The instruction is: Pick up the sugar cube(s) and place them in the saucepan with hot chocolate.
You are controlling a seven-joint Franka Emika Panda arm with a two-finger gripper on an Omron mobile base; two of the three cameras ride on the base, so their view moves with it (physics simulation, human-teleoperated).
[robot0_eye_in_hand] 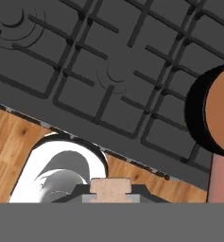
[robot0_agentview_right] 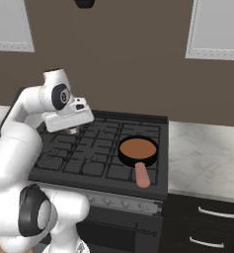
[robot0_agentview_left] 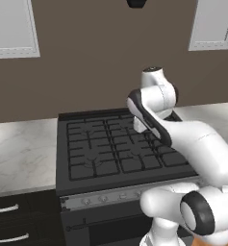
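The fingers are clamped on 1 orange-tan sugar cube, held in the air above the stove, left of the saucepan. The saucepan stands on the stove's right front burner, brown liquid inside, handle toward the stove's front edge. Judging by this, pickup of 1 cube is done; carrying it to the saucepan and dropping it remain, then the 2nd cube.

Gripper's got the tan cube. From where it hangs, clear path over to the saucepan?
Probably yes. The gripper hangs above the stove grates, shut on the sugar cube. Nothing stands between it and the saucepan, whose top is open.
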